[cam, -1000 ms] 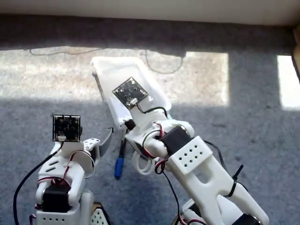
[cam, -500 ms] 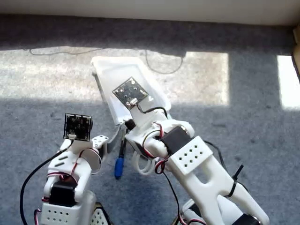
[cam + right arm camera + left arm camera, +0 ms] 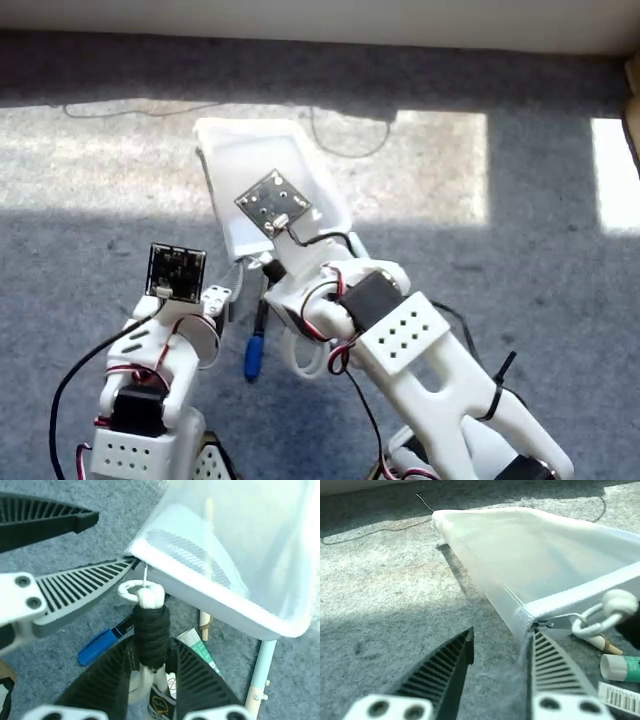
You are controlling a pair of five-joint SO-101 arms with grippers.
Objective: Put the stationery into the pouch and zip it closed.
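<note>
White mesh pouch (image 3: 262,155) lies on the grey carpet (image 3: 520,290). At its near corner the right pincer (image 3: 151,647) is clamped on the black zip pull (image 3: 149,622). The left pincer (image 3: 502,632) is spread wide and holds nothing, one finger at that corner. A blue marker (image 3: 254,352) and a glue stick (image 3: 620,667) lie outside, just beside it.

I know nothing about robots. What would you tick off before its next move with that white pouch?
1. Is the right hand clamped on the zipper pull: ok.
2. Is the left hand open at the corner of the pouch: ok.
3. Is the left hand holding the pouch steady: not ok, it grips nothing.
4. Is the stationery inside: not ok; the blue marker and glue stick lie on the carpet.
5. Is the pouch mouth wide enough: cannot tell.
</note>
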